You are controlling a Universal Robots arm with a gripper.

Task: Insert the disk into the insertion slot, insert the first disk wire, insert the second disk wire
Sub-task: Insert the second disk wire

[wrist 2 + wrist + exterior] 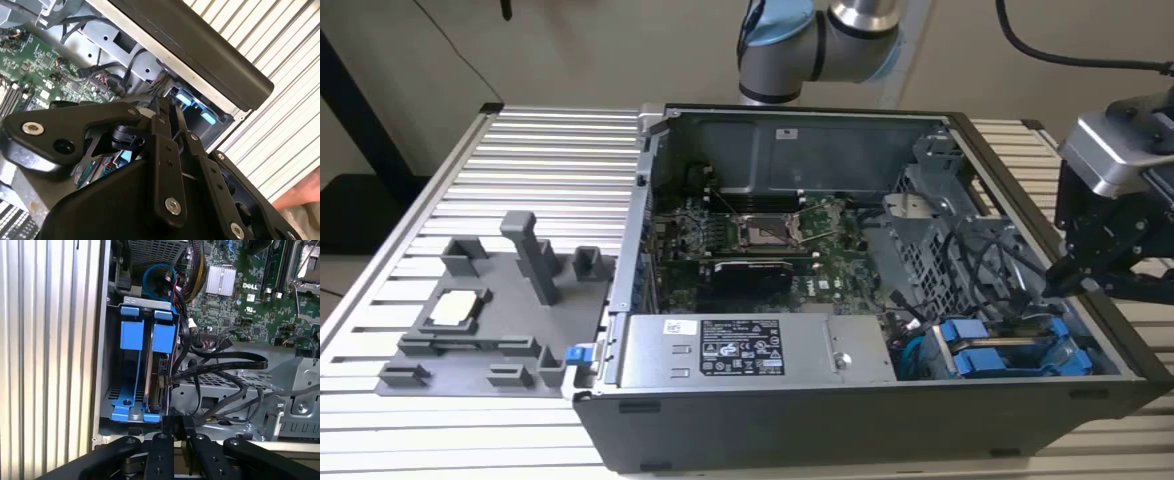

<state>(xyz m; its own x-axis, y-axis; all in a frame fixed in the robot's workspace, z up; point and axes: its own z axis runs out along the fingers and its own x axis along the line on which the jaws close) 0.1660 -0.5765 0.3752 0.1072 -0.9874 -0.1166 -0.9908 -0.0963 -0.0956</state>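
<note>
Exterior view: an open computer case (854,420) is seen lying on a ribbed metal table (547,160), with the motherboard (761,240) at frame centre and a silver power supply box (747,350) below it.
Disk: the blue-framed disk (987,360) is seated in the insertion slot (1014,345) at the lower right of the exterior view; in the first wrist view the disk (162,340) is seen standing on edge in the slot (135,415), beside a second blue frame (131,335).
Wires: black cables (220,365) are seen running from the edge of the disk toward the motherboard (250,305) in the first wrist view.
Gripper: the black gripper (1067,275) is placed at the right edge of the exterior view, above the case's right wall; its fingers (175,425) are drawn narrow, close together, just at the end of the slot, and whether anything is pinched between them cannot be told.
Grey fixture: a grey moulded tray (480,320) is set on the table at the lower left of the exterior view.
</note>
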